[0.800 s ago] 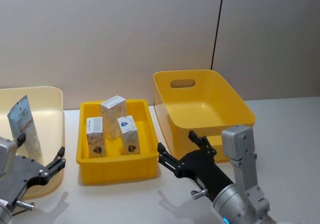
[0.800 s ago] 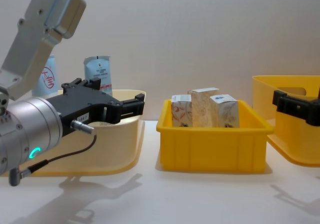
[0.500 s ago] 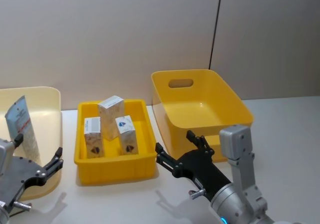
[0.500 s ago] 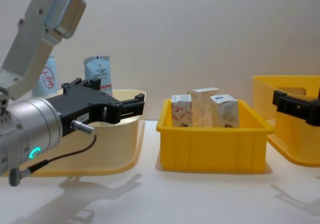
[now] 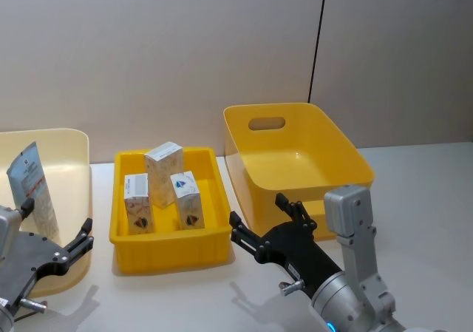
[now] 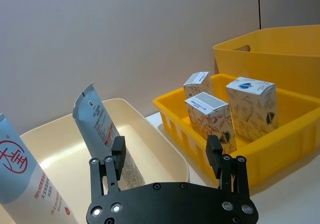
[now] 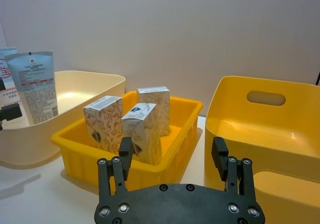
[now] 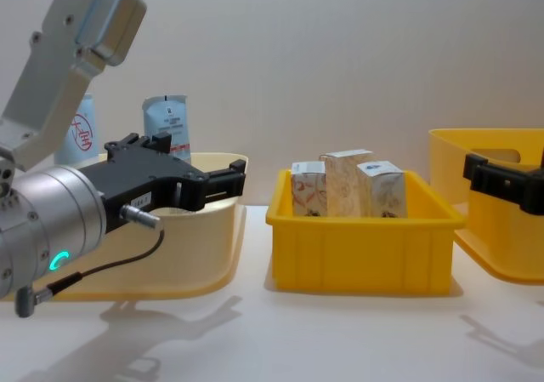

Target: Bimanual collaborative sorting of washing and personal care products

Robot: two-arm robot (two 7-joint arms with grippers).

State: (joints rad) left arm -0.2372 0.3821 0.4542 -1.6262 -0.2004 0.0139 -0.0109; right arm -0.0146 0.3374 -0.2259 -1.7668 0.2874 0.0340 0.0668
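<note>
We see a plain white worktop [image 5: 432, 199] set against a beige wall [image 5: 148, 51] with one dark vertical seam [image 5: 318, 43].

A cream bin [image 5: 74, 137] sits at the worktop's left edge. A low yellow tray [image 5: 170, 242] sits in the middle, and a deeper yellow bin [image 5: 351, 158] with a handle cut-out sits just to the tray's right.

One pale-blue squeeze tube [image 5: 33, 184] stands in the cream bin. Its long axis is close to vertical, its crimped end points up, and its printed face is turned toward the robot. It tilts slightly.

A second pale-blue and white squeeze tube with a red round mark [image 8: 81, 135] stands upright beside the first in the same bin, on the side nearer the worktop's left edge.

Three beige floral cartons stand on end in the yellow tray, all with their long axes vertical. One carton [image 5: 139, 202] is by the tray's left wall. A second carton [image 5: 188, 199] is near the tray's centre. A third carton [image 5: 164, 171] is just behind and between the other two.

The left gripper [image 5: 58, 215] hovers over the front of the cream bin. Its fingers [image 6: 118, 151] are spread wide and hold nothing, and the first tube is just beyond them.

The right gripper [image 5: 259, 208] hangs above the worktop near the tray's front right corner, beside the deeper bin. It is also spread wide and empty, and it points toward the cartons.
</note>
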